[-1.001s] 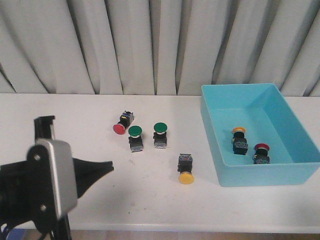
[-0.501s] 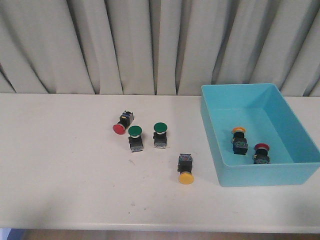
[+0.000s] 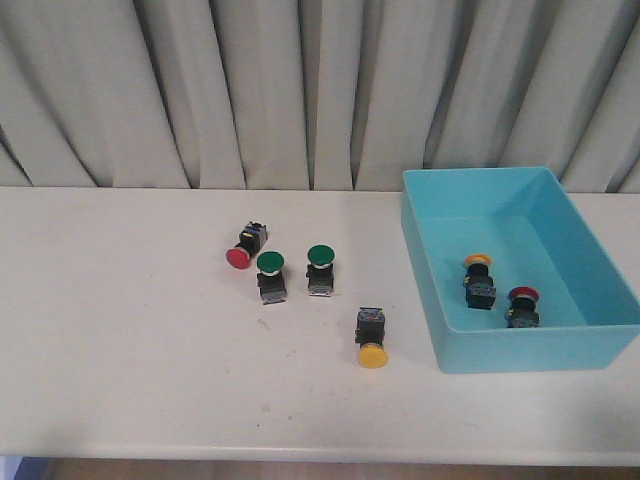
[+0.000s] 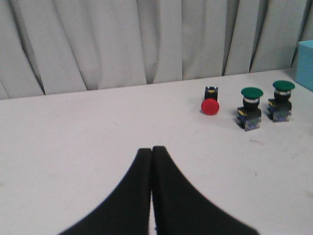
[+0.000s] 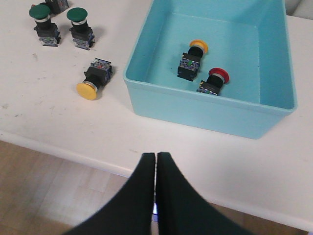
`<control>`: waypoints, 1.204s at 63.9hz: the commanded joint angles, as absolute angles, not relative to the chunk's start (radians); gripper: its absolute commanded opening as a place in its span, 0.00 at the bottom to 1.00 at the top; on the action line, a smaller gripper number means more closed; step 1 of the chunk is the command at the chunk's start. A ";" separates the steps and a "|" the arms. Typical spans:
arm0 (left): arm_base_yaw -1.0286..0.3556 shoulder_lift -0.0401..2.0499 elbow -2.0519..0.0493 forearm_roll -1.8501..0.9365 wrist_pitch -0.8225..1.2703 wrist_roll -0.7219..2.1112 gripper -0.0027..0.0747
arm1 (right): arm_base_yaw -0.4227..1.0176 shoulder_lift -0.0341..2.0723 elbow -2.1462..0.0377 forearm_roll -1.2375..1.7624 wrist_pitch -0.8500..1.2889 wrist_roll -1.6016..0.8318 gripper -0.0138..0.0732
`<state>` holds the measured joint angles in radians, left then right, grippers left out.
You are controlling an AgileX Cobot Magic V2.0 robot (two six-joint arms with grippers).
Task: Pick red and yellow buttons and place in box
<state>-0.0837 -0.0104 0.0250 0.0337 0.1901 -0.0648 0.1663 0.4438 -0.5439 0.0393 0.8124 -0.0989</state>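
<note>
A red button (image 3: 238, 256) lies on its side at mid-table, also seen as the red button (image 4: 210, 105). On its side nearer the front lies a yellow button (image 3: 372, 354), the same yellow button (image 5: 87, 89). The turquoise box (image 3: 480, 355) at the right holds a yellow button (image 3: 478, 263) and a red button (image 3: 522, 295). Neither gripper shows in the front view. My left gripper (image 4: 151, 151) is shut and empty, high over bare table, well short of the red button. My right gripper (image 5: 156, 155) is shut and empty above the table's front edge, near the box (image 5: 205, 115).
Two green-capped switches (image 3: 270, 263) (image 3: 320, 256) stand upright between the red button and the box. Pleated grey curtains (image 3: 300, 90) close the back. Wooden floor (image 5: 49, 196) shows below the table's front edge.
The left arm, large at the front left a second ago, has drawn back out of the front view. The buttons and box have not moved.
</note>
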 commanded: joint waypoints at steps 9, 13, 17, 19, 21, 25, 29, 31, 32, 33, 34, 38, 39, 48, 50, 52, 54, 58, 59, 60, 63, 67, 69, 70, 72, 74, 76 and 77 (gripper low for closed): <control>-0.075 -0.027 0.077 0.012 0.016 -0.059 0.03 | 0.165 0.451 -0.567 0.035 0.753 -0.111 0.15; -0.075 -0.027 0.077 0.012 0.010 -0.057 0.03 | 0.165 0.451 -0.567 0.035 0.753 -0.111 0.15; -0.075 -0.027 0.077 0.012 0.000 -0.042 0.03 | 0.165 0.451 -0.567 0.035 0.753 -0.111 0.15; -0.075 -0.027 0.077 0.012 0.000 -0.032 0.03 | 0.165 0.451 -0.567 0.035 0.753 -0.111 0.15; -0.075 -0.027 0.077 0.012 0.000 -0.019 0.03 | 0.165 0.451 -0.567 0.035 0.753 -0.111 0.15; -0.075 -0.027 0.077 0.012 -0.006 -0.006 0.03 | 0.165 0.451 -0.567 0.035 0.753 -0.111 0.15; -0.075 -0.027 0.077 0.011 0.000 0.009 0.03 | 0.165 0.451 -0.567 0.035 0.753 -0.111 0.15; -0.075 -0.027 0.077 0.010 -0.006 0.008 0.03 | 0.165 0.451 -0.567 0.035 0.753 -0.111 0.15; -0.075 -0.027 0.077 0.010 -0.006 0.008 0.03 | 0.165 0.451 -0.567 0.035 0.753 -0.111 0.15; -0.075 -0.027 0.077 0.010 -0.006 0.008 0.03 | 0.165 0.451 -0.567 0.035 0.753 -0.111 0.15; -0.075 -0.027 0.077 0.010 -0.006 0.008 0.03 | 0.165 0.451 -0.567 0.035 0.753 -0.111 0.15; -0.075 -0.027 0.077 0.010 -0.006 0.008 0.03 | 0.165 0.451 -0.567 0.035 0.753 -0.111 0.15; -0.075 -0.027 0.077 0.010 -0.006 0.008 0.03 | 0.165 0.451 -0.567 0.035 0.753 -0.111 0.15; -0.075 -0.027 0.077 0.010 -0.006 0.008 0.03 | 0.165 0.451 -0.567 0.035 0.753 -0.111 0.15; -0.075 -0.027 0.077 0.010 -0.006 0.008 0.03 | 0.165 0.451 -0.567 0.035 0.753 -0.111 0.15; -0.075 -0.027 0.076 0.009 0.000 0.008 0.03 | 0.165 0.451 -0.567 0.035 0.753 -0.111 0.15; -0.075 -0.027 0.075 0.012 0.000 0.008 0.03 | 0.165 0.451 -0.567 0.035 0.753 -0.111 0.15; -0.075 -0.026 0.075 0.011 0.000 0.008 0.03 | 0.165 0.451 -0.567 0.035 0.753 -0.111 0.15; -0.075 -0.026 0.075 0.011 0.000 0.008 0.03 | 0.165 0.451 -0.567 0.035 0.755 -0.111 0.15; -0.075 -0.026 0.075 0.011 0.000 0.008 0.03 | 0.165 0.451 -0.567 0.035 0.756 -0.111 0.15; -0.075 -0.026 0.075 0.011 0.000 0.008 0.03 | 0.165 0.451 -0.567 0.035 0.756 -0.111 0.15; -0.075 -0.026 0.075 0.011 0.000 0.008 0.03 | 0.165 0.451 -0.567 0.035 0.756 -0.111 0.15; -0.075 -0.026 0.075 0.011 0.000 0.008 0.03 | 0.165 0.451 -0.567 0.035 0.756 -0.111 0.15; -0.075 -0.026 0.075 0.011 0.000 0.008 0.03 | 0.165 0.451 -0.567 0.035 0.756 -0.111 0.15; -0.075 -0.026 0.075 0.011 0.000 0.008 0.03 | 0.165 0.451 -0.567 0.035 0.756 -0.111 0.15; -0.075 -0.026 0.075 0.011 0.000 0.008 0.03 | 0.165 0.451 -0.567 0.035 0.756 -0.111 0.15; -0.075 -0.026 0.075 0.011 0.000 0.008 0.03 | 0.165 0.451 -0.567 0.035 0.756 -0.111 0.15; -0.075 -0.026 0.075 0.011 0.000 0.008 0.03 | 0.165 0.451 -0.567 0.035 0.756 -0.111 0.15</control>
